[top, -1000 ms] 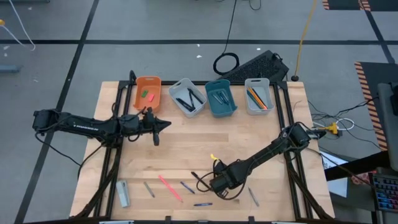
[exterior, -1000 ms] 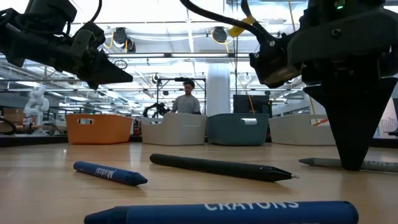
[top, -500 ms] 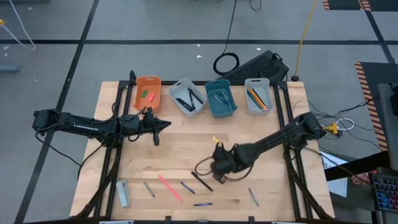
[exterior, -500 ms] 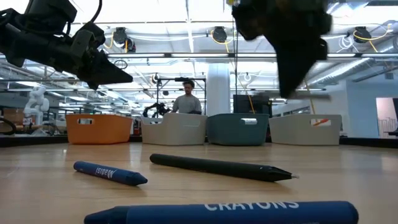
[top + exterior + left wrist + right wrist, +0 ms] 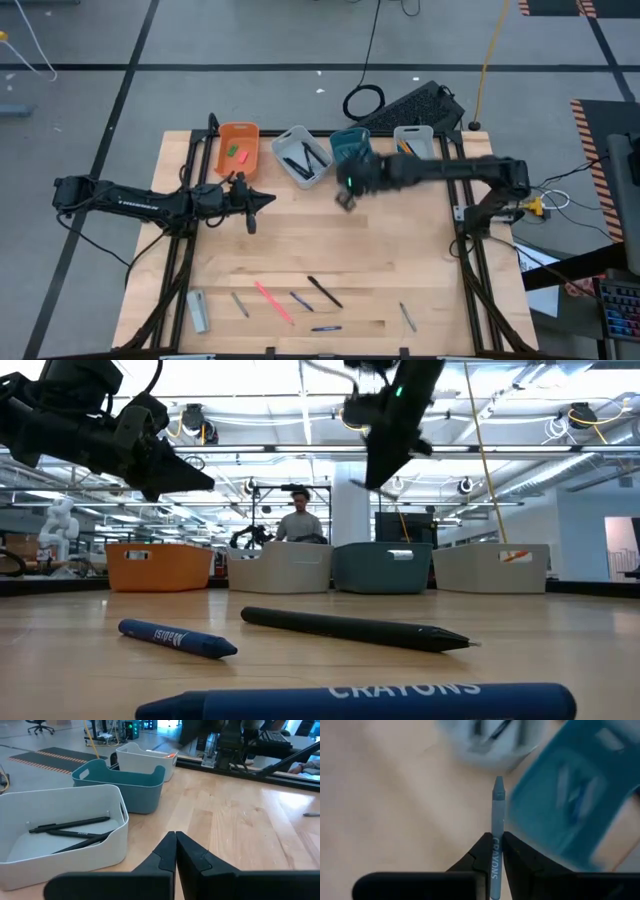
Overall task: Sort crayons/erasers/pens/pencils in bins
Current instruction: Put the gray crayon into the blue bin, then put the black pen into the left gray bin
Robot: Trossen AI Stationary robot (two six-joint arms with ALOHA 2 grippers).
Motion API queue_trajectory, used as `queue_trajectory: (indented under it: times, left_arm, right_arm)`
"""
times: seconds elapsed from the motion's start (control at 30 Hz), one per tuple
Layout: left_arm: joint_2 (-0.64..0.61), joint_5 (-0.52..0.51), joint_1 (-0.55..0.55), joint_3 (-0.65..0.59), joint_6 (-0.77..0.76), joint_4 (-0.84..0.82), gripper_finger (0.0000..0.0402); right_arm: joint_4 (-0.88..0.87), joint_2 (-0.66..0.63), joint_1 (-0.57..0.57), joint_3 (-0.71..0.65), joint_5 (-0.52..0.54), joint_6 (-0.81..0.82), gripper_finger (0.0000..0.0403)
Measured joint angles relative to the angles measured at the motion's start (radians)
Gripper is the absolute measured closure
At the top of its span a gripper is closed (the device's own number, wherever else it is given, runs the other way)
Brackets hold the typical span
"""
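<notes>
Right gripper [image 5: 493,851] now up beside teal bin [image 5: 352,160], jaws clamped on grey crayon [image 5: 497,820], tip forward.

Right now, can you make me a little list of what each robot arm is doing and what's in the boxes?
right gripper: shut on a grey-blue crayon, in the air by the teal bin
left gripper: shut, empty, waiting near the orange bin
orange bin: green and pink-red erasers
first grey-white bin: black pens
far grey-white bin: orange sticks
table: more sticks lying along the front edge
</notes>
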Motion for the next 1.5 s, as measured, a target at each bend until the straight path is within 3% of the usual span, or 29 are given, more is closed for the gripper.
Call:
queue_trajectory:
  times: [0.23,0.43,0.53,0.67,0.97,1.5]
  left_arm:
    - [0.000,0.000,0.000,0.000,0.006,-0.001,0.0389]
    - [0.000,0.001,0.000,0.000,-0.003,-0.016,0.0386]
    - [0.000,0.001,0.000,0.000,-0.002,-0.015,0.0394]
    - [0.000,0.001,0.000,0.000,-0.003,-0.023,0.0397]
    - [0.000,0.018,0.000,0.000,0.014,-0.041,0.0397]
    - [0.000,0.042,-0.001,0.000,0.040,-0.099,0.0398]
  right_arm:
    - [0.146,0.051,-0.286,-0.009,-0.066,-0.262,0.0371]
    - [0.319,0.098,-0.445,-0.126,-0.281,-0.329,0.0371]
    - [0.384,0.126,-0.490,-0.178,-0.319,-0.350,0.0371]
    - [0.468,0.156,-0.533,-0.228,-0.366,-0.365,0.0371]
    - [0.546,0.170,-0.553,-0.261,-0.369,-0.393,0.0370]
    - [0.568,0.131,-0.550,-0.292,-0.364,-0.368,0.0322]
